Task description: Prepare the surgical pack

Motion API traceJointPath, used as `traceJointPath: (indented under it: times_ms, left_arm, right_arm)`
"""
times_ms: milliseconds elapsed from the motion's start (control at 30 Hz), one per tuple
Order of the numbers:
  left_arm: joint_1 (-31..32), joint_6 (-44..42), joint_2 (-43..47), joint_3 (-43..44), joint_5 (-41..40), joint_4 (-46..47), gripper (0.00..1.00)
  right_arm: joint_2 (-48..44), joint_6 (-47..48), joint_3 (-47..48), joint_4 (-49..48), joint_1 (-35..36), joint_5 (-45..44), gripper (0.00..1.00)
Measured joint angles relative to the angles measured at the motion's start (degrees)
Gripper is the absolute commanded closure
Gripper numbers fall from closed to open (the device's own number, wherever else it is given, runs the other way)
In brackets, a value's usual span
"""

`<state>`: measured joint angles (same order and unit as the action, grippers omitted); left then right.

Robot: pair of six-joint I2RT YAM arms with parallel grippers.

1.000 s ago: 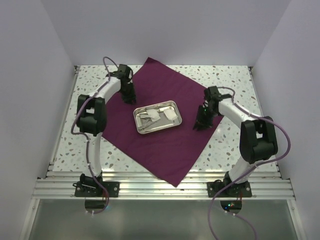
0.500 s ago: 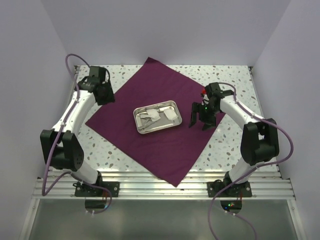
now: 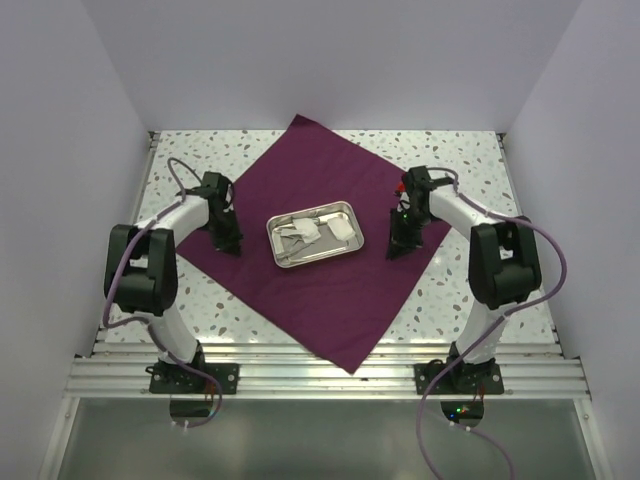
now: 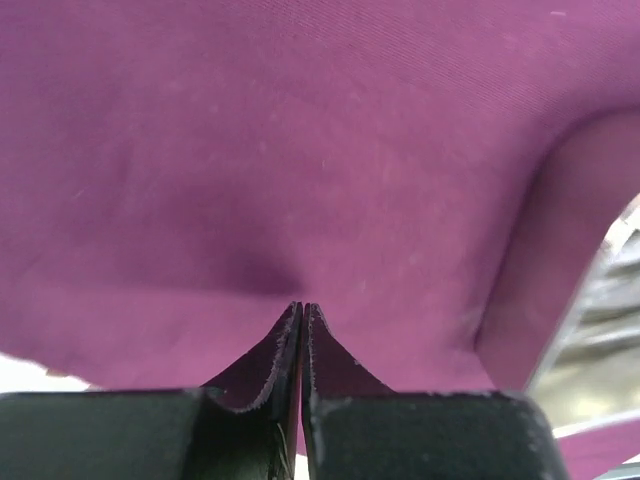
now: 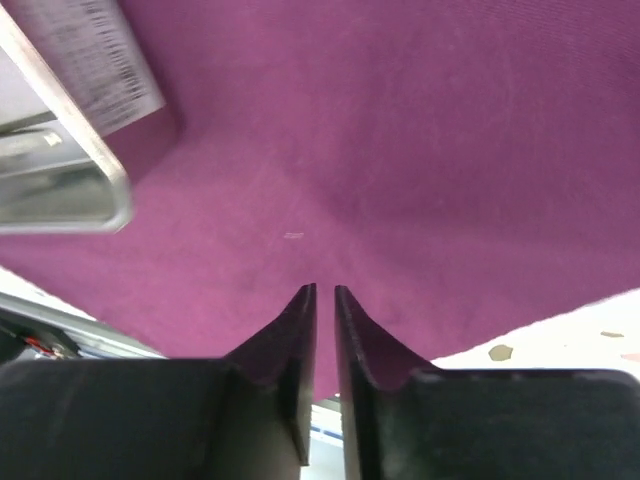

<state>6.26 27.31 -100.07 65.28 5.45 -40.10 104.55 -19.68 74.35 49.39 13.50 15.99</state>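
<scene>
Maroon cloth (image 3: 330,300) lies flat as a diamond on the speckled table (image 3: 460,160). 1 steel tray (image 3: 271,241) with white gauze pads (image 3: 341,229) sits at its centre. Left gripper (image 3: 228,243) is at the left corner, jaws pressed together, empty. Right gripper (image 3: 396,246) is just right of the tray, jaws at a narrow slit, tips above cloth; cannot tell if it grips.

Top view: the instruments (image 3: 297,236) in the tray (image 3: 316,256) are too small for me to tell scissors from tweezers; each wrist covers its own jaws.
Left wrist: left gripper (image 4: 302,306) closed, tips against the cloth (image 4: 300,150); no fold is nipped; blurred grey sliver (image 4: 618,290) cut off at 3 o'clock.
Right wrist: right gripper (image 5: 325,290) shows a slit, any catch unclear; tray blurred, cut off from 9 to 11 o'clock.
</scene>
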Motion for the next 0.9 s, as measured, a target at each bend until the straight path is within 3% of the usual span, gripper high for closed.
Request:
traceJointPath:
  times_ms: [500,900]
  left_arm:
    - [-2.51,1.16,-13.35,11.56,4.15,-7.76,0.98]
    - [-4.20,0.37,-16.06,15.26,6.16,-9.25,0.96]
  right_arm:
    - [7.34,-1.33,-1.81,-3.82,0.17,4.42,0.82]
    - [10.62,-1.33,3.08,-2.71,0.44,5.95,0.78]
